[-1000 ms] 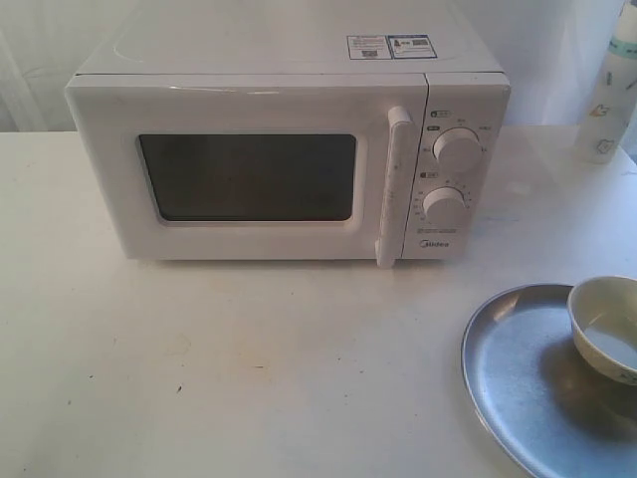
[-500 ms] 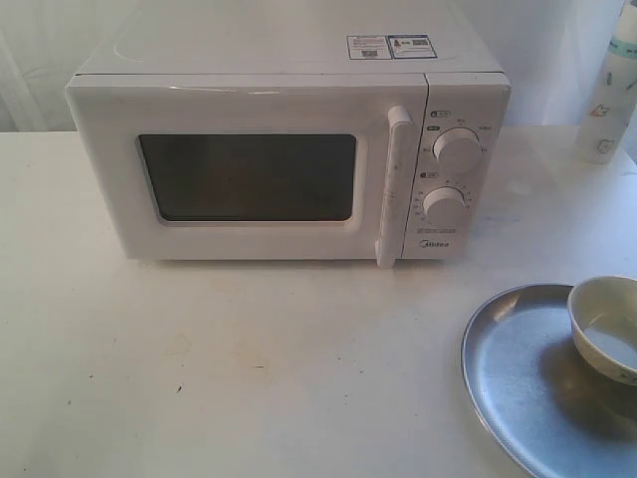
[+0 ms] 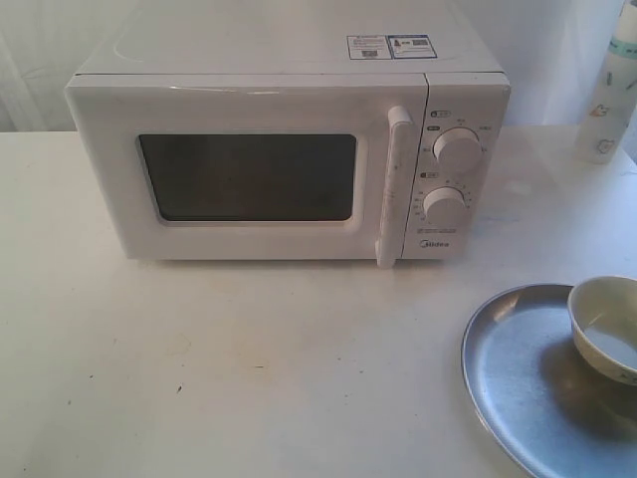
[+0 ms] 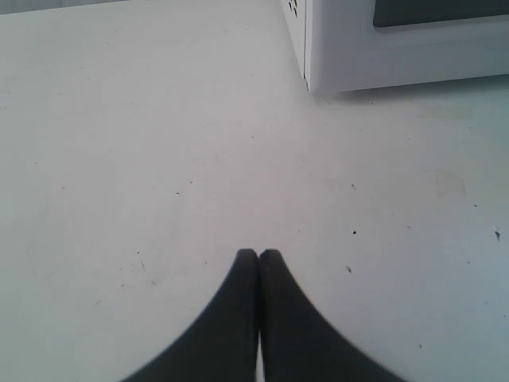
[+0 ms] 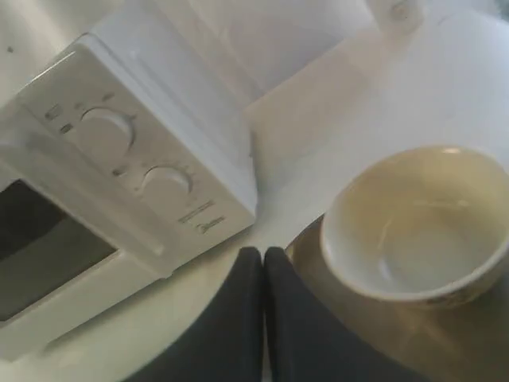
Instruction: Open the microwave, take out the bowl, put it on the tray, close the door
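Find the microwave (image 3: 289, 149) at 12 o'clock on the desk (image 3: 249, 368), with the door (image 3: 249, 174) shut flush and the bar handle (image 3: 394, 189) upright along its 3 o'clock edge. Find the bowl (image 3: 607, 329) upright and empty on the tray (image 3: 508, 378) at 4 o'clock, toward the tray's 2 o'clock side, both partly cut off by the frame. Seems far from done, judging by that layout: the bowl is still to be handled.

See the left hand (image 4: 258, 255) pressed together on nothing, above bare desk off the microwave's 7 o'clock corner. See the right hand (image 5: 263, 253) likewise together and empty, near the bowl but apart from it, about over the tray's rim.

To finish well: confirm an even seam around the door and press near the handle if any gap shows. Before that, lower the right hand to the bowl with care, so as not to clip the bowl or skate the tray.

Read "Midea" (image 3: 436, 243) just below the lower knob (image 3: 444, 205). Note two stickers (image 3: 391, 46) on the top panel, print too small to read, as with the dial markings. Note a printed bottle (image 3: 609, 90) at 2 o'clock, text illegible.
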Robot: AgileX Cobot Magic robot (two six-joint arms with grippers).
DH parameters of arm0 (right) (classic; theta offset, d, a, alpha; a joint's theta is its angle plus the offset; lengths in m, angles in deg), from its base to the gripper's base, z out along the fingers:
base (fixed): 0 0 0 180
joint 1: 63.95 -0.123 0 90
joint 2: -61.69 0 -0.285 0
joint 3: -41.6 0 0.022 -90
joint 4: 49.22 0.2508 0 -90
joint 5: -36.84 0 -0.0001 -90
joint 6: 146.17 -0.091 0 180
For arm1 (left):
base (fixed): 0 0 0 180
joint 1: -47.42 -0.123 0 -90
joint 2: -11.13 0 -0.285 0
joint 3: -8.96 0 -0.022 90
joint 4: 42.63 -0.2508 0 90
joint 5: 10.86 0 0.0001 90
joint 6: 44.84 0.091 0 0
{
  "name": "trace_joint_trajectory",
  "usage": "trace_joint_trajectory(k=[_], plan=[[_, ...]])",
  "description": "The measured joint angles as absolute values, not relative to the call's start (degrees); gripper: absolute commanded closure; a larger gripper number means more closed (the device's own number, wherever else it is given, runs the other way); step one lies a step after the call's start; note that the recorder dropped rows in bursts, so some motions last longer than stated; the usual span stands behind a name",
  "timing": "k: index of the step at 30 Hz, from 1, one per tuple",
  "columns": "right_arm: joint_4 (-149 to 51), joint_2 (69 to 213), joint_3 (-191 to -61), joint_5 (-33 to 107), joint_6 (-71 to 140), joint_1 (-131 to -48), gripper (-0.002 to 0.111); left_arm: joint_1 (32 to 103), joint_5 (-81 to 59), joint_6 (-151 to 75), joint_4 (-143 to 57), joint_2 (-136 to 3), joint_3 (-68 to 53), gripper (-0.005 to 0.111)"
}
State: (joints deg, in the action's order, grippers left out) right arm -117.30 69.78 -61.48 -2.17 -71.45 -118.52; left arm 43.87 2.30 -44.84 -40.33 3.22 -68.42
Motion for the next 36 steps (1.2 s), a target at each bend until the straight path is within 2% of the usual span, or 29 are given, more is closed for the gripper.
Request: trace_joint_trajectory(k=[3,8,17,27,30,36], plan=[[-113.25,69.78,-61.48,5.69,-74.83,-118.52,0.108,43.87,2.30,-44.84,-40.33,3.22,-68.42,0.107],[-110.86,69.78,-61.48,11.17,-85.34,-118.52,0.108,43.87,2.30,-44.84,-40.33,3.22,-68.42,0.107],[-95.69,69.78,-61.78,20.98,-86.72,-118.52,0.108,43.87,2.30,-44.84,-40.33,3.22,-68.42,0.107],[-106.65,69.78,-65.73,30.35,-86.38,-118.52,0.108,43.87,2.30,-44.84,-40.33,3.22,-68.42,0.107],[-108.82,69.78,-65.73,31.33,-82.95,-118.52,0.108,43.87,2.30,-44.84,-40.33,3.22,-68.42,0.107],[-110.11,69.78,-64.83,31.33,-50.78,-118.52,0.108,43.87,2.30,-44.84,-40.33,3.22,-68.42,0.107]])
